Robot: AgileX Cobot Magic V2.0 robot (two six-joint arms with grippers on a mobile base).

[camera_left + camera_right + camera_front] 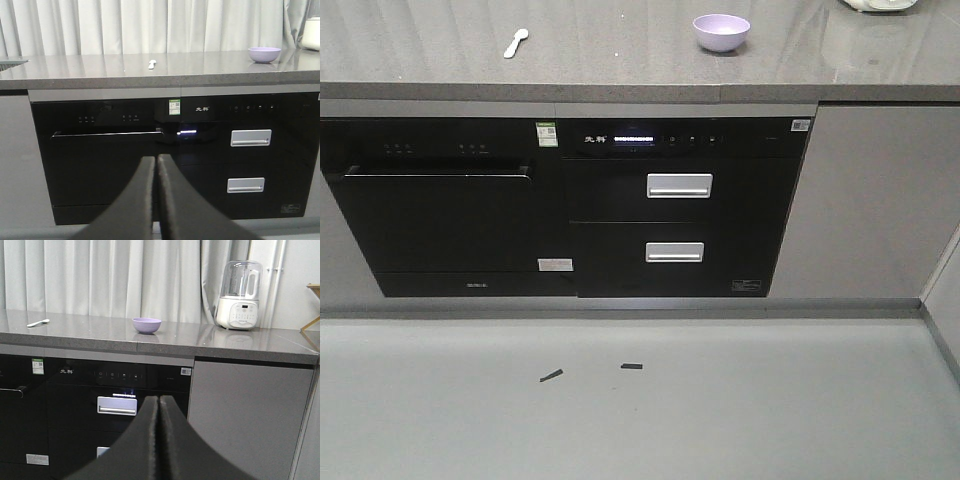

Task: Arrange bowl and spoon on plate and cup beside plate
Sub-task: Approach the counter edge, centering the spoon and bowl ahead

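Note:
A lavender bowl (pixel 721 31) (pixel 264 54) (pixel 146 325) stands upright on the grey countertop (pixel 620 60). The pale spoon (pixel 516 42) (pixel 152 63) (pixel 38 323) lies flat on the same countertop, well to the bowl's left. Both are far from my arms. My left gripper (pixel 156 160) is shut with nothing in it, held low in front of the black appliance fronts. My right gripper (pixel 158 400) is also shut and holds nothing, at about drawer height. The plate and the cup are out of view.
Below the countertop are a black dishwasher door (pixel 440 215) and a black unit with two silver drawer handles (pixel 679 185). A white blender (pixel 238 295) stands at the counter's right. White curtains (pixel 100 275) hang behind. Two small dark scraps (pixel 551 376) lie on the floor.

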